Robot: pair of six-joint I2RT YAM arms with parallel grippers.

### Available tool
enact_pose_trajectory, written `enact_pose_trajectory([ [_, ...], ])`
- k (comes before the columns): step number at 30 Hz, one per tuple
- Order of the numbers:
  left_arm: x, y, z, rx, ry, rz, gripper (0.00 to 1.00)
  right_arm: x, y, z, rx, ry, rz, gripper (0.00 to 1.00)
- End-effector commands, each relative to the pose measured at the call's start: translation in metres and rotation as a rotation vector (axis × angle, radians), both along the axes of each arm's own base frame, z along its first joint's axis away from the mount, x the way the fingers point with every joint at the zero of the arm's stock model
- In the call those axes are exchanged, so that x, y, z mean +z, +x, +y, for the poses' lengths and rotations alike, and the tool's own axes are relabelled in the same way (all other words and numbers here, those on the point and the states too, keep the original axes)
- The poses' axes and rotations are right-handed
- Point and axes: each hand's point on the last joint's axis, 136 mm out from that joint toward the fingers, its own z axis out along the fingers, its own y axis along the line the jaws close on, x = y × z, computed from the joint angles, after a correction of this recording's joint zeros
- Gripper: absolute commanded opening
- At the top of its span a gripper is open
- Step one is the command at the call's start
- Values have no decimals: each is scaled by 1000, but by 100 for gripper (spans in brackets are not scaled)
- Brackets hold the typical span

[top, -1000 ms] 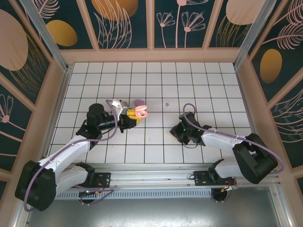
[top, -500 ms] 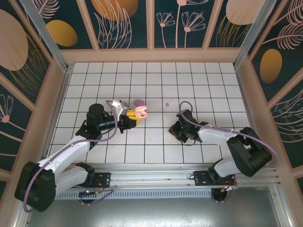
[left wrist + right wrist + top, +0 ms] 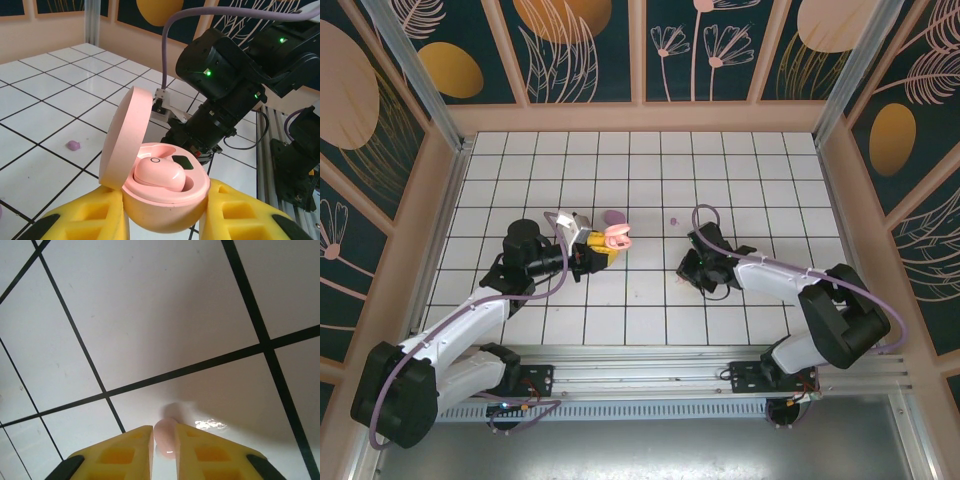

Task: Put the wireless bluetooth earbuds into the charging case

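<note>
The right tool [image 3: 163, 432] is clenched on a small pale pink rounded earbud [image 3: 165, 445], low against the white tiled surface [image 3: 150, 315]. The left tool [image 3: 164, 227] grasps the open pink oval plastic charging case [image 3: 131, 150], mouth up, one pink bud [image 3: 159, 175] seated. Best to lift straight with a light squeeze and then align to the free socket; the held bud's long axis seems to run along the finger gap, its facing unclear.

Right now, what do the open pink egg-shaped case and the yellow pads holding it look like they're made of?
Open pink egg-shaped case: likely moulded plastic, smooth satin finish, with soft highlights on the lid. Yellow pads of the left gripper: probably plastic or firm foam, matte, with recessed pockets in the face; the look leaves it open.
</note>
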Motion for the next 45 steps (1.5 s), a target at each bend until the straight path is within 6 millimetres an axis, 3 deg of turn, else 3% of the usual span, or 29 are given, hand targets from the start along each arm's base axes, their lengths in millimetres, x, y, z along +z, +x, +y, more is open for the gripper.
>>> enact_pose_trajectory([
  [1, 5, 0, 1, 4, 0, -40, 0, -1, -5, -6, 32, -62, 13, 24],
  [10, 5, -1, 1, 1, -2, -37, 0, -6, -10, 5, 79, -68, 16, 30],
  [20, 5, -3, 2, 2, -1, -38, 0, -24, -10, 4, 107, -136, 32, 25],
  [28, 6, -3, 2, 5, 1, -43, 0, -20, -6, 7, 142, -171, 6, 19],
  [33, 5, -3, 2, -1, 4, -50, 0, 16, -2, 12, 176, -218, -58, 17],
  [38, 6, -5, 1, -17, -4, -65, 0, 74, -2, 25, 248, -249, -175, 16],
  [45, 7, -9, 0, -31, -22, -78, 0, 152, -15, 69, 370, -184, -341, 16],
])
